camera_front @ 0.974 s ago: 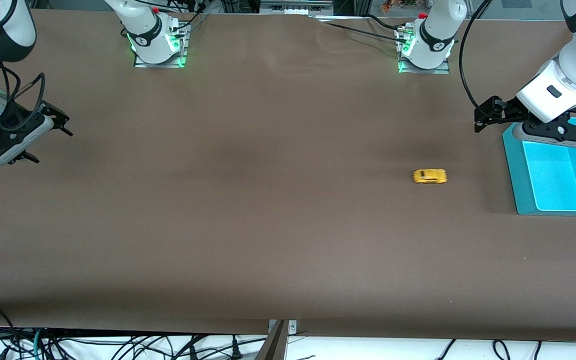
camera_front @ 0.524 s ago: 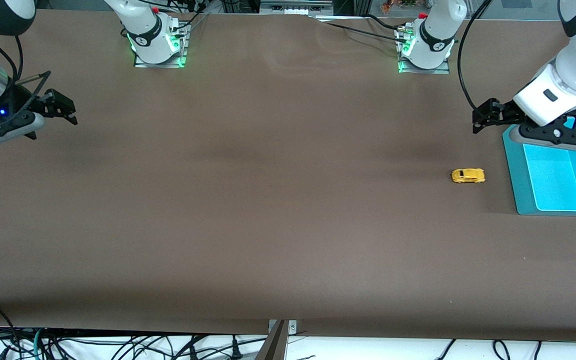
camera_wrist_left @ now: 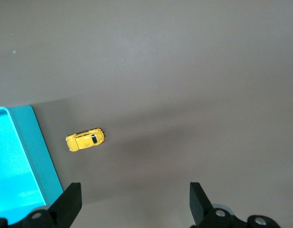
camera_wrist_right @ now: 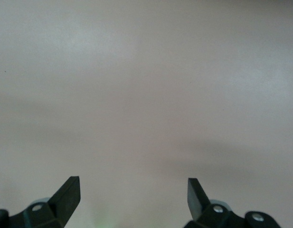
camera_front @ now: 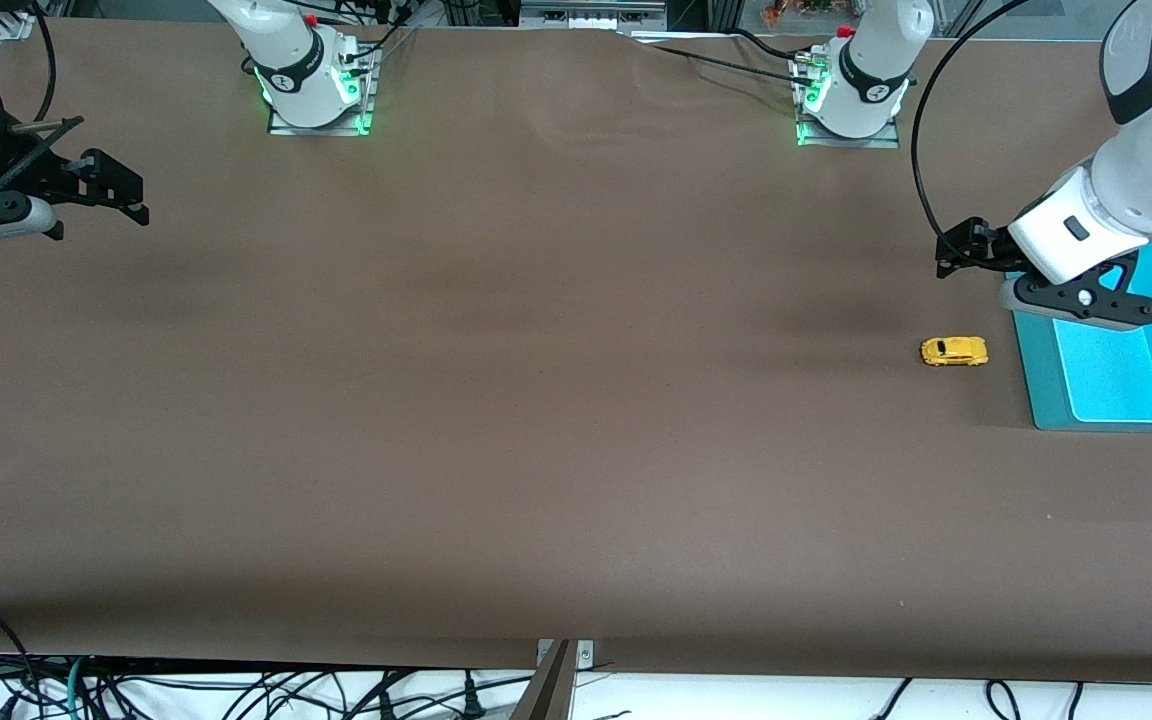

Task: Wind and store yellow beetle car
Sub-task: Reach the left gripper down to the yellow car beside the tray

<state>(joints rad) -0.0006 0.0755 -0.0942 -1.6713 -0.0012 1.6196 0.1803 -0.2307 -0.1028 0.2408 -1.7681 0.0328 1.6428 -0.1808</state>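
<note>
At the right arm's end of the table we find the right gripper [camera_front: 101,200] hanging in the air over bare brown table [camera_front: 536,420], its fingers [camera_wrist_right: 65,192] spread wide with nothing between them; the right wrist view shows only plain tabletop under it. Moving along past a wide stretch of cloth, we come to the yellow beetle car [camera_front: 954,351], which sits on its wheels on the table toward the left arm's end, just beside the teal tray [camera_front: 1036,380] but apart from its edge. In the left wrist view the car [camera_wrist_left: 86,139] lies close to the tray's rim [camera_wrist_left: 42,156], with a strip of table between them. Which end of the car is its nose we cannot say for sure. The left gripper [camera_front: 966,250] hovers over the table near the tray's corner that is farther from the front camera, its fingers [camera_wrist_left: 70,202] released and wide apart, holding nothing. The tray itself holds nothing that we can see, though part of it runs out of view.
</note>
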